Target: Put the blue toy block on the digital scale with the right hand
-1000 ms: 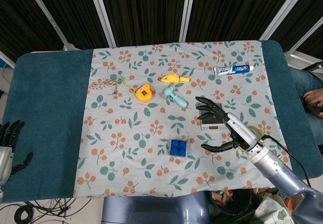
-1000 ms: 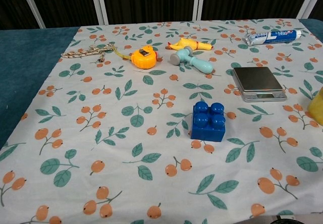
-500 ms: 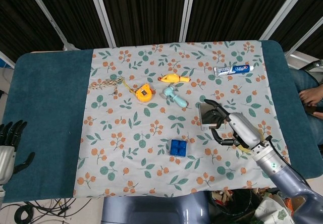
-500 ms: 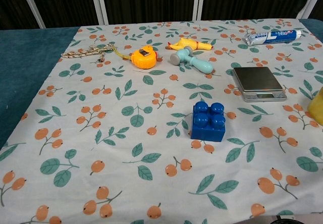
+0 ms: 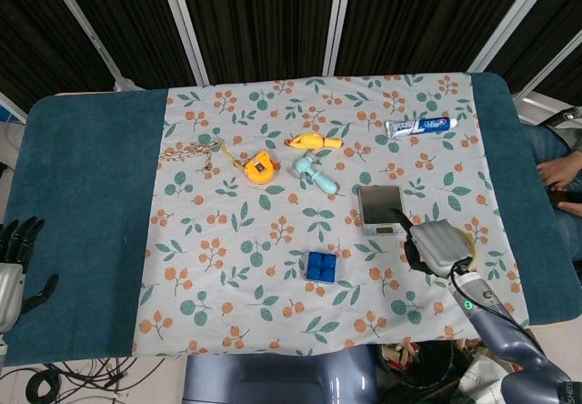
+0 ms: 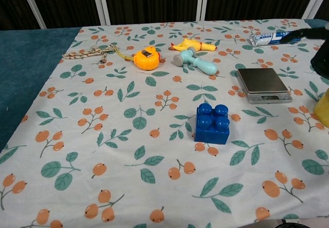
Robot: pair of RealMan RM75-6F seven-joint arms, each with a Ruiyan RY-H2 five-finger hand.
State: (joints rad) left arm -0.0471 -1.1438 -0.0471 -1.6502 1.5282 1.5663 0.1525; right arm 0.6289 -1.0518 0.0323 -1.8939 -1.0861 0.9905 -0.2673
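- The blue block sits on the flowered cloth just below the middle of the head view; in the chest view it stands right of centre, its studs up, with nothing touching it.
- The scale lies up and to the right of the block, apart from it, with its platform bare; the chest view shows its display strip on the near edge.
- The right hand hangs at the lower right of the head view, just right of and below the scale. Its grey back and some dark fingers show there, but I cannot tell how far its fingers are spread; nothing is seen in its grasp.
- The chest view catches only dark fingers at the right edge, above the scale; it does not settle the matter either.
- The left hand appears only in the head view, at the lower left edge over the teal table cover, fingers apart and holding nothing.
- Along the upper part of the cloth lie a rope, an orange tape measure, a yellow toy duck, a pale blue toy hammer and a toothpaste tube.
- The chest view shows a yellow object at its right edge; the head view shows only its rim behind the right hand.
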